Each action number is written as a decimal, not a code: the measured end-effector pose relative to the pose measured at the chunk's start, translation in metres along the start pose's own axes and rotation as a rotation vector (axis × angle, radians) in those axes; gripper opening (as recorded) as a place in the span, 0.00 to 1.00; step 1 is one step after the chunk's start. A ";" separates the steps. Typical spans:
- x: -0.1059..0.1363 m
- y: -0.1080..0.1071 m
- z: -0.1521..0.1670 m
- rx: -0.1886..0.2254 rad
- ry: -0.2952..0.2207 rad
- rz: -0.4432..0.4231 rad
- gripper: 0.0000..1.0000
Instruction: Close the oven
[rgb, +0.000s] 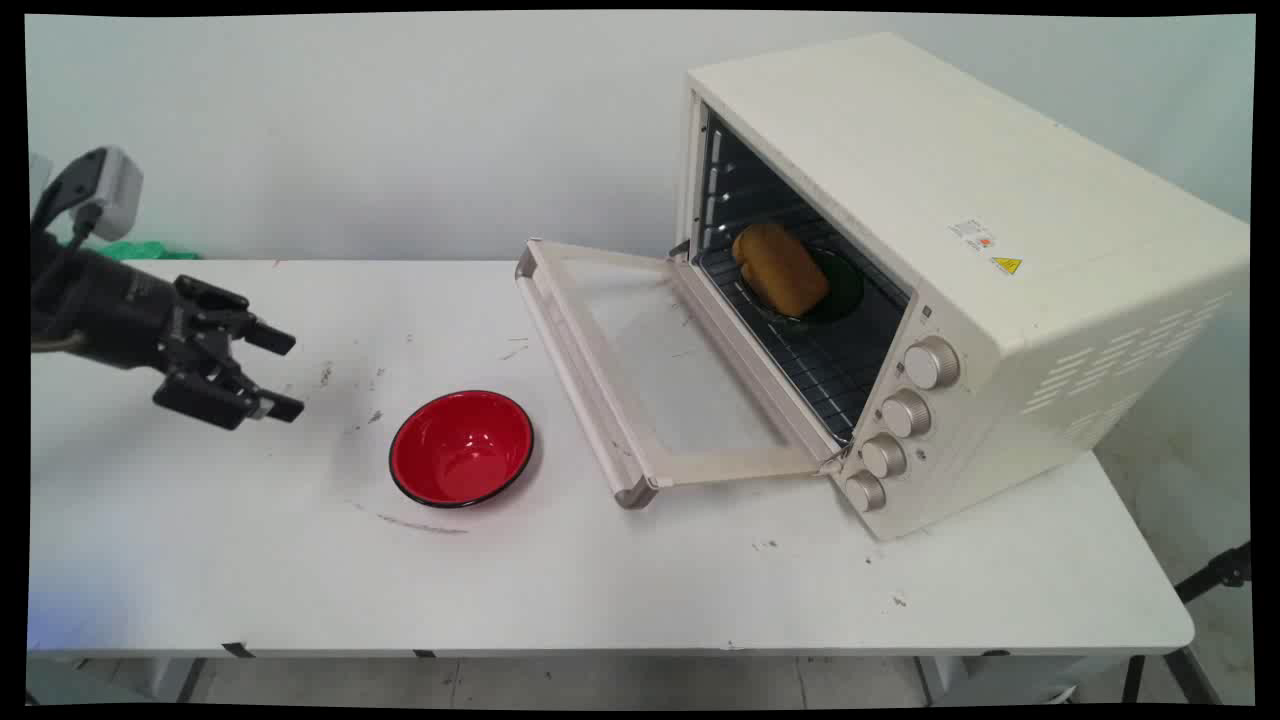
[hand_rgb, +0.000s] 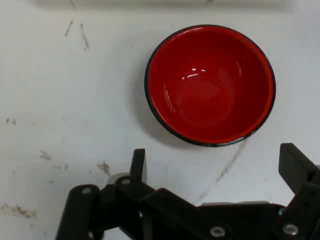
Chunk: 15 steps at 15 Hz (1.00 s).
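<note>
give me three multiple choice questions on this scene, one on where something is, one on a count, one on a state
1. Where is the bread?
A. in the red bowl
B. on the rack inside the oven
C. on the oven door

2. How many knobs does the oven have on its front?
A. two
B. four
C. six

3. How is the gripper?
A. open, holding nothing
B. shut on the bowl
C. shut on the bread

Key: 1 B, the loaf lies on a dark dish on the rack. 2 B, four knobs run in a column. 3 A, its fingers stand apart short of the empty red bowl.
</note>
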 end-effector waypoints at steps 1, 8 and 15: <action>0.006 -0.001 0.002 0.007 0.003 -0.002 1.00; 0.054 -0.006 0.043 0.050 0.020 -0.007 1.00; 0.089 -0.012 0.110 0.067 0.024 0.002 1.00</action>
